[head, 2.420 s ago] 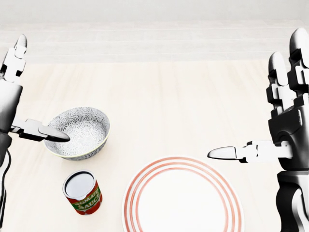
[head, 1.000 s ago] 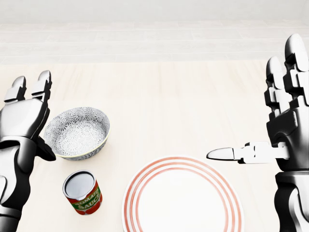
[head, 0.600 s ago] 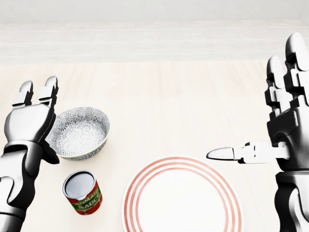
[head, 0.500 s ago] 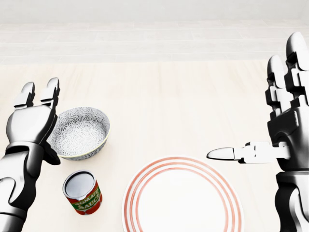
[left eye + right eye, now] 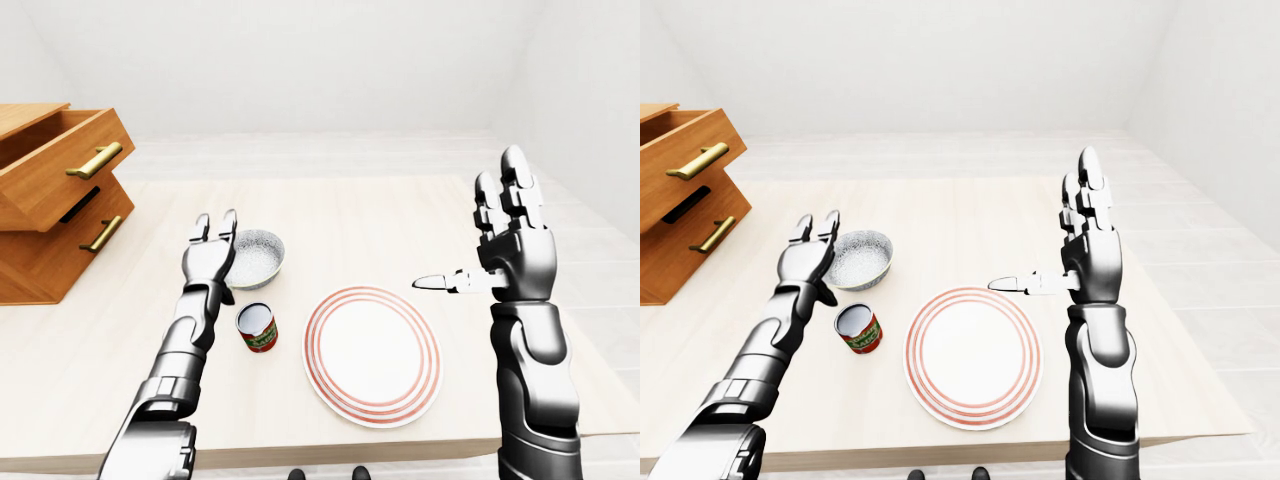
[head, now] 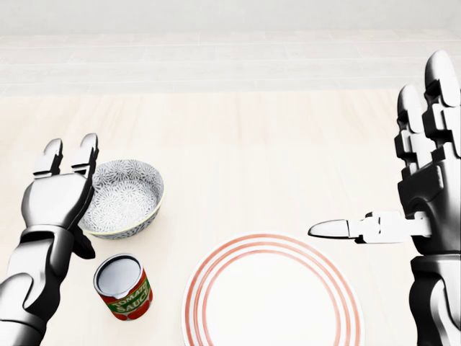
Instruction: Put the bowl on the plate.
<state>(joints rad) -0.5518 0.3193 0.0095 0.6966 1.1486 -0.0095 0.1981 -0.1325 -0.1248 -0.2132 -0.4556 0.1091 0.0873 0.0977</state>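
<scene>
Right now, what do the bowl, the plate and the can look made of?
The bowl looks like glazed ceramic: fine grey-white pattern, pale green rim. The plate looks like glossy white ceramic, perhaps melamine, with red rings. The can seems metal: silvery lid, red printed label.

Head close downward, eyes wider, sharing table (image 5: 400, 215)
</scene>
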